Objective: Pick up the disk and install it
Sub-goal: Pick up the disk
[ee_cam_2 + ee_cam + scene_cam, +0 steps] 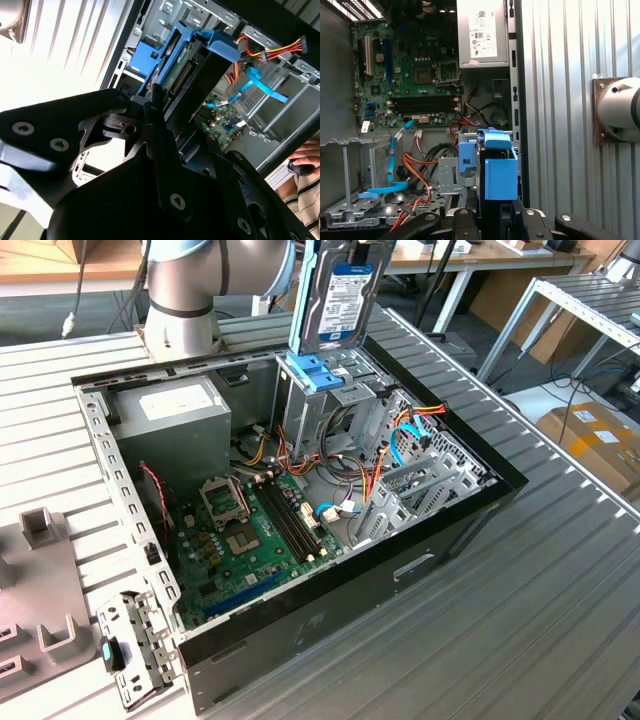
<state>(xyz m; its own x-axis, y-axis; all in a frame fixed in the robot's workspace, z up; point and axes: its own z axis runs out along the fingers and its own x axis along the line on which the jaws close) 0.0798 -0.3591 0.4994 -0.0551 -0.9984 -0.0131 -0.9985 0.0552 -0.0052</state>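
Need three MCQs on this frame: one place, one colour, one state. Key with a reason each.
1. Where is the disk?
A) lying flat beside the cage
B) upright over the cage
C) fully seated inside the cage

2. What colour is the carrier?
A) light blue
B) red
C) yellow

3. What state is the gripper in?
A) open, clear of the disk
B) shut on nothing
C) shut on the disk

Key:
1 B: in the exterior view it stands on edge above the cage.
2 A: the first wrist view shows light blue plastic.
3 C: both wrist views show black fingers clamping the lifted disk.
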